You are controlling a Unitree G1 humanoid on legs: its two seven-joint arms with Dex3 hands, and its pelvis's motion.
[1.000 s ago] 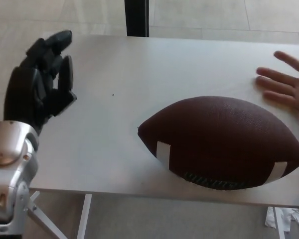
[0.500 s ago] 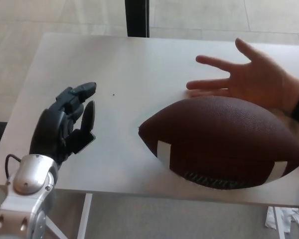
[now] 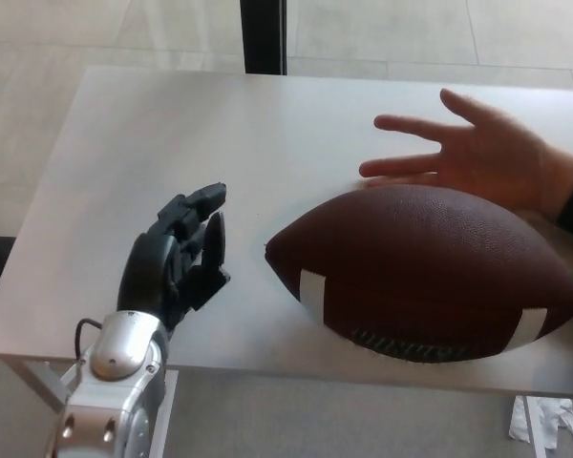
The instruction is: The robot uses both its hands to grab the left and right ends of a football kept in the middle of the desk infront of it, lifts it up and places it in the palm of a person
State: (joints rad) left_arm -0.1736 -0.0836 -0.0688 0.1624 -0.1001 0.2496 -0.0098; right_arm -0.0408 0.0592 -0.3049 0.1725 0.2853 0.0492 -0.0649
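Moved closer to the ball since 0.5 s ago: left hand (image 3: 180,258), black, fingers spread, holding nothing, near the football's 9 o'clock tip, not touching. Lying right of centre on the pale matte desk (image 3: 153,134): football (image 3: 425,272), brown, pebbled, pointed oval, 2 white stripes, dark lettering along its underside, unreadable. At its 12 o'clock, person's hand (image 3: 477,153), open, fingers splayed.
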